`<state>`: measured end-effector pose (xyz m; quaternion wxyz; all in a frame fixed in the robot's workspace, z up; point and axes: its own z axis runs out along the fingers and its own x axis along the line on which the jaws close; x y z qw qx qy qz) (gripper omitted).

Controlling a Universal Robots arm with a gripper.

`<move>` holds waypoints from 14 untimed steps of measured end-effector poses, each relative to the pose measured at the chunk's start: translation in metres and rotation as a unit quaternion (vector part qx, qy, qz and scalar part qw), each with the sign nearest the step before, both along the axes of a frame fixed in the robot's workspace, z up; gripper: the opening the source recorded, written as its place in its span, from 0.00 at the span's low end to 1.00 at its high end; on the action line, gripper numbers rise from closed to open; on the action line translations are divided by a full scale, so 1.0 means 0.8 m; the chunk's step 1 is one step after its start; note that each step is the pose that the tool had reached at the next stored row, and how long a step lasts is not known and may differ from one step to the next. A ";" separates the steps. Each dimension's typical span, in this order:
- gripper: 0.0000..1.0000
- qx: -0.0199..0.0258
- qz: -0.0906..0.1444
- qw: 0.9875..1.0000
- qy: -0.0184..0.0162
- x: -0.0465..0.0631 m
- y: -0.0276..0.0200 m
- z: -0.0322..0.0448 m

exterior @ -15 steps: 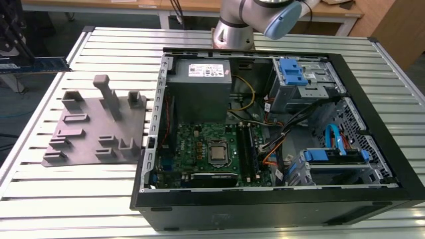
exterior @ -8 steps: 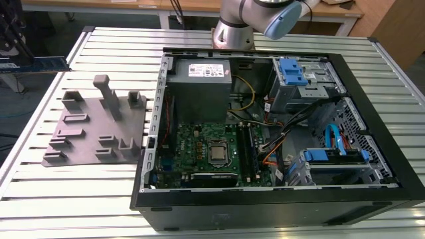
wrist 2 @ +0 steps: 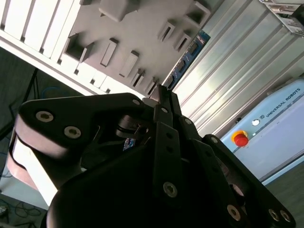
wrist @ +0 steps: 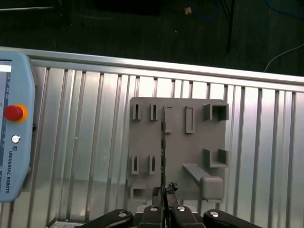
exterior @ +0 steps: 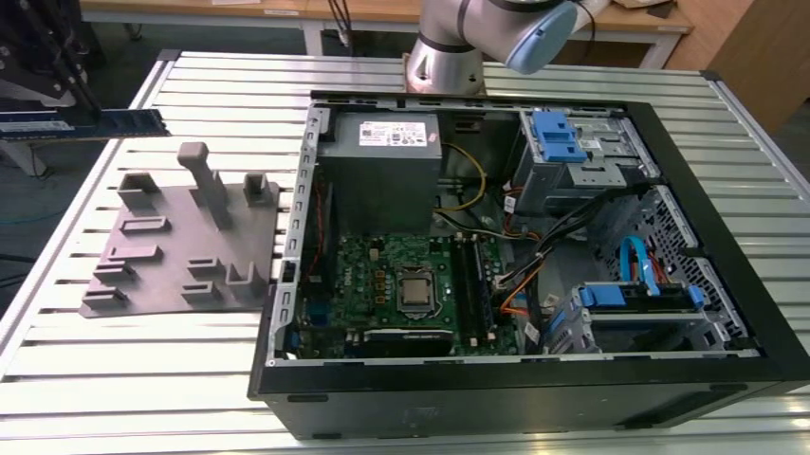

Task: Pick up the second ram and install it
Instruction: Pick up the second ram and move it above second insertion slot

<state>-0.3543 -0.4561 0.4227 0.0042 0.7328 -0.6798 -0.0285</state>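
My gripper is shut on the second ram, a thin stick seen edge-on in the first wrist view, reaching out from the fingertips over the grey tray. In the second wrist view the gripper pinches it near the middle, and the blue-green board sticks out on both sides. In the exterior view the ram hangs level above the table at the far left, beyond the tray. The black memory slots lie on the motherboard inside the open computer case, well to the exterior view's right of the ram.
The tray carries upright posts and several empty pockets. A pale blue teach pendant with a red button lies on the ribbed metal table. Cables, drive cages and a power supply crowd the case. The arm's base stands behind it.
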 end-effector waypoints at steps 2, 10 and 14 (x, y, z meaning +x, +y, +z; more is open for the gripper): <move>0.11 0.000 0.000 1.000 0.001 0.010 0.0000 0.0000; 0.11 0.000 0.000 1.000 0.003 0.044 0.0000 0.0000; 0.11 0.000 0.000 1.000 0.004 0.059 0.0000 -0.0001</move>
